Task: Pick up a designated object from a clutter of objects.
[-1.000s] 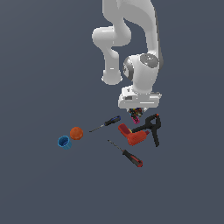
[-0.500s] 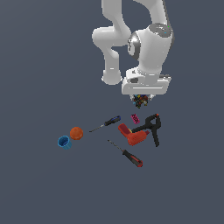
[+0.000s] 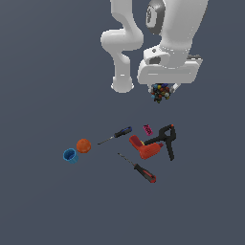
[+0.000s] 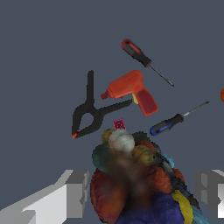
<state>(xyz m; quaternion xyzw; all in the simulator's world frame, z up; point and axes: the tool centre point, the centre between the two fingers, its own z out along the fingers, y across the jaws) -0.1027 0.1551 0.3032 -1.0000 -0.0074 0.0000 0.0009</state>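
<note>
Closest to my wrist camera is the marble clump [image 4: 135, 183], a bundle of red, blue, yellow and green balls filling the space between the two fingers [image 4: 72, 194] of the gripper [image 4: 142, 192]. The pincer is closed on it. In the exterior view the same clump [image 3: 161, 92] hangs under the gripper [image 3: 162, 92], well above the floor and clear of everything else.

My worry is the hold. The clump looks loose and lumpy, and I judge it could sag or slide out between the fingers if the arm jerks or the squeeze eases. A drop from here would land it among the tools underneath.

Beyond the clump, the wrist view shows a small pink piece [image 4: 118, 124], then the black clamp [image 4: 89, 111], the red drill [image 4: 131, 91] and the blue screwdriver [image 4: 175, 119], with the red screwdriver [image 4: 144, 59] farthest off.

That camera gives me contact detail but no sense of height. The exterior view supplies that, showing the gap between clump and clutter, and it alone shows the orange ball [image 3: 83, 145] whole, touching the blue cup [image 3: 70, 155], well apart on its left. It cannot show the fingers' contact, hidden under the hand.
</note>
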